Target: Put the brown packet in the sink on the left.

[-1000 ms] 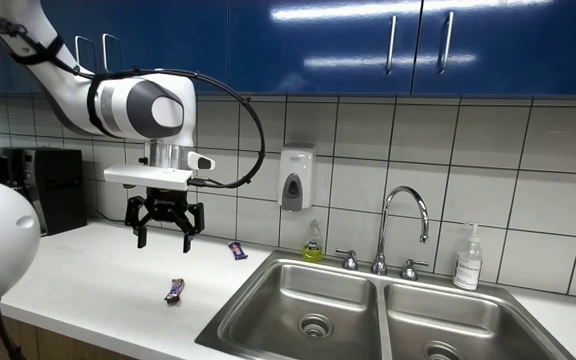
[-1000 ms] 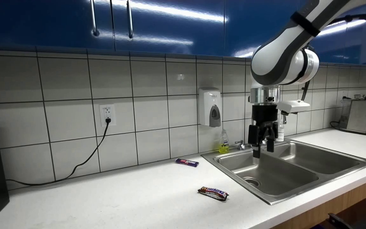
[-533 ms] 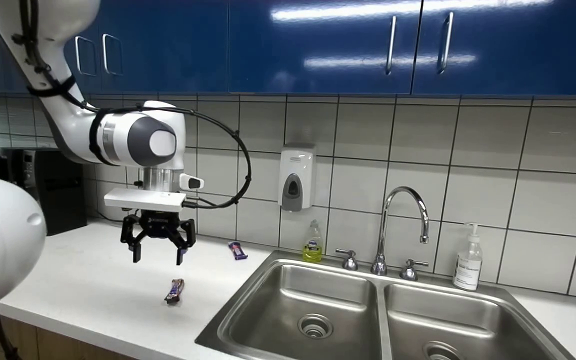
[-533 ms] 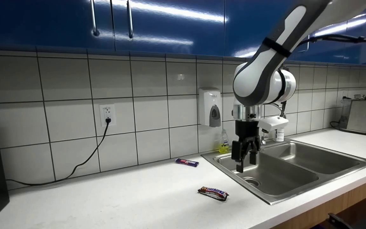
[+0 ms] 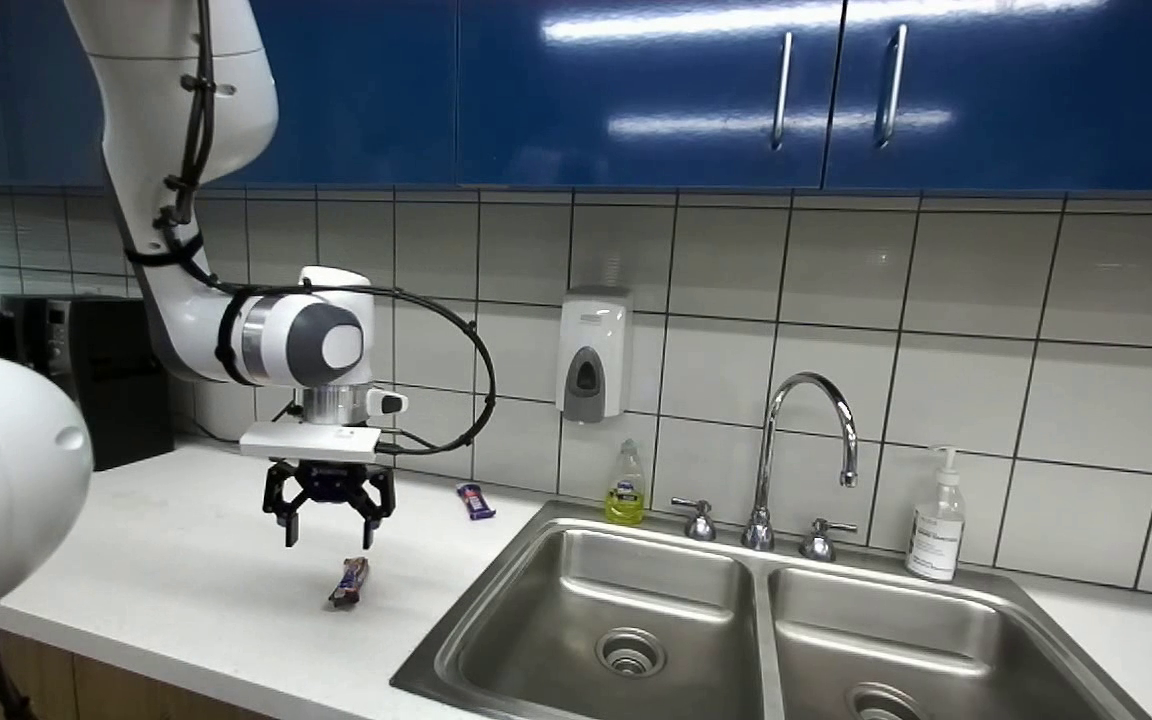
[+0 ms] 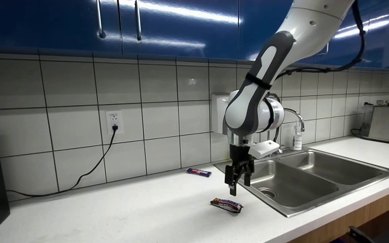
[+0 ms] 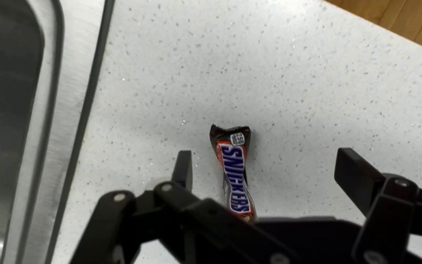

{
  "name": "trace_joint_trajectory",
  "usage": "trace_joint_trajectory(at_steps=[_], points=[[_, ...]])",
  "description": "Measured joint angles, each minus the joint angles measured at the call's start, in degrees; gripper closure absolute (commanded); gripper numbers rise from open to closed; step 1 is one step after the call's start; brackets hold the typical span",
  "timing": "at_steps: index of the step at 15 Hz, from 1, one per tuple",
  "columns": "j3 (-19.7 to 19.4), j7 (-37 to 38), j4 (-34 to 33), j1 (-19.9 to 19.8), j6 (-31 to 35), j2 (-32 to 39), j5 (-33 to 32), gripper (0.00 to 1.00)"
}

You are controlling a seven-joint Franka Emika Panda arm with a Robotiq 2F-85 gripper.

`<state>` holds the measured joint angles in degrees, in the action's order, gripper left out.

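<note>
Fingers: parted wide, tips pointing down, hanging above the bench and apart from it.
Brown packet: a Snickers bar, lying on the bench below the fingers, apart from them and outside the sink; the wrist view shows it between the two, closer to the one on the sink side, with one end hidden behind black linkage.
Sink: steel, two basins side by side, each with a round drain.
Purple packet: lying on the bench farther back, near the tiled wall, in both exterior views.
Tap: chrome, tall and curved, rising behind the basins with a lever handle on each side.
Soap bottle: clear, yellow liquid inside, upright at the sink's back edge, by the corner nearest the purple packet.
Pump bottle: upright, toward the far end of that same edge.
Wall dispenser: white, grey-fronted, fixed above the soap bottle; partly covered by the arm in an exterior view.
Cabinets: glossy blue, with upright metal handles.
</note>
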<state>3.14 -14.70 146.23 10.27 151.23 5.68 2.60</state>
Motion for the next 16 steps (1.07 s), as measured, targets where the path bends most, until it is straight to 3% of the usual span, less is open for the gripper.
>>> trace_joint_trajectory(at_steps=[7, 16], points=[[0.2, 1.2, -9.2, -0.2, 2.1, 12.1, -0.8, 0.0], [0.2, 1.4, -14.5, -0.4, 2.1, 19.1, -4.3, 0.0]])
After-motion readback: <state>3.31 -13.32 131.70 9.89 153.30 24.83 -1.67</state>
